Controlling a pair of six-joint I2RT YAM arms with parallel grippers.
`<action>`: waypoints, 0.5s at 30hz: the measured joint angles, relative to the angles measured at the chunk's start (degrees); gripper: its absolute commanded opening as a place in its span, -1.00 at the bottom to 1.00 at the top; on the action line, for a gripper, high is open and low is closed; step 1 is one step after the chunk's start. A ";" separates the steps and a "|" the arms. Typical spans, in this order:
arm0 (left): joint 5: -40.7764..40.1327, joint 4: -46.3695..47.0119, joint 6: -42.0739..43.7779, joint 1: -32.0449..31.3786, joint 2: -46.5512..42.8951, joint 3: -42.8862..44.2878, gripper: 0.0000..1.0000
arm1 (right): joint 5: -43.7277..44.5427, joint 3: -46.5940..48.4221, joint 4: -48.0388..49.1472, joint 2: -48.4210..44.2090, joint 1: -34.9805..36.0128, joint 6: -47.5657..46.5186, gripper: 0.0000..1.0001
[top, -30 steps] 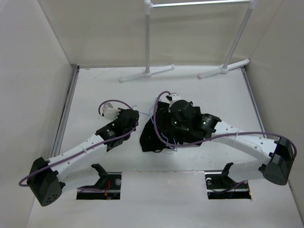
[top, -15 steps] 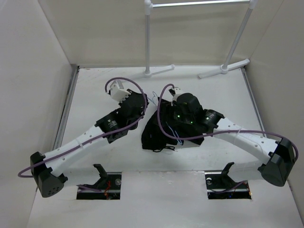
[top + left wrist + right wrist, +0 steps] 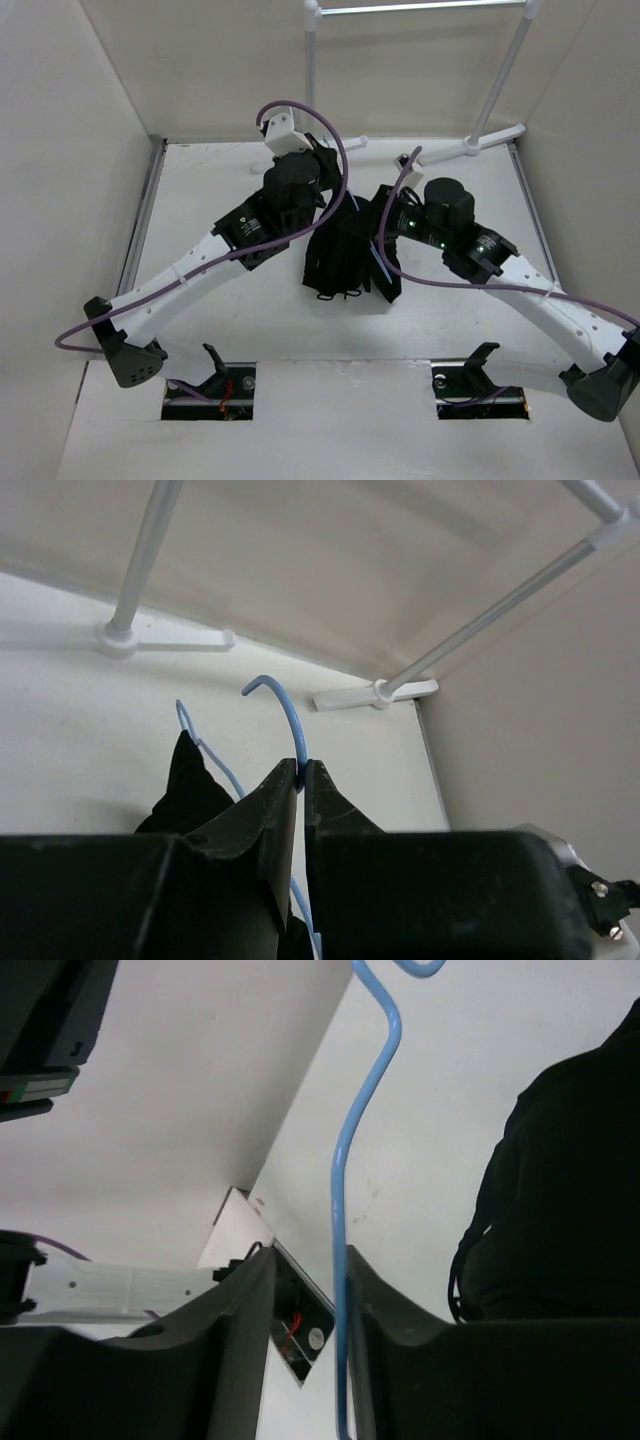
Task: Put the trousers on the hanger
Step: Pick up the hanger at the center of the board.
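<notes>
My left gripper (image 3: 301,765) is shut on the thin blue wire of the hanger (image 3: 285,705), just below its hook. In the top view this gripper (image 3: 328,168) is raised over the back middle of the table. The black trousers (image 3: 340,260) hang bunched beneath it, and in the left wrist view the trousers (image 3: 190,785) drape on the hanger's left shoulder. My right gripper (image 3: 308,1255) stands open around a long straight run of the hanger (image 3: 340,1190); the wire lies against the right finger, clear of the left one. In that view the trousers (image 3: 560,1200) are off to the right.
A white tubular garment rack (image 3: 312,80) stands at the back, its feet (image 3: 470,145) on the table, and its poles (image 3: 140,560) rise ahead of the left gripper. White walls close in the table on the left, right and back. Two dark slots (image 3: 215,385) sit at the near edge.
The left arm has lifted and swung toward the back with the hanger and trousers. The right arm has followed back and up, and its jaws have narrowed around the wire.
</notes>
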 measured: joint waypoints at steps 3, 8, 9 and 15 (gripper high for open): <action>1.16 0.48 2.69 0.00 0.96 3.02 -1.00 | -2.40 0.81 1.05 -0.70 -2.49 2.32 -0.52; 3.50 0.61 5.27 0.02 3.26 7.74 -0.96 | -4.90 2.56 1.33 -0.66 -3.91 5.77 -0.85; 4.00 0.61 5.49 0.02 3.78 8.76 -0.92 | -5.05 3.10 1.27 -0.66 -3.91 6.19 -0.87; 6.58 2.95 5.97 0.44 5.14 13.68 -0.30 | -4.28 8.83 0.94 -0.66 -3.98 7.78 -0.96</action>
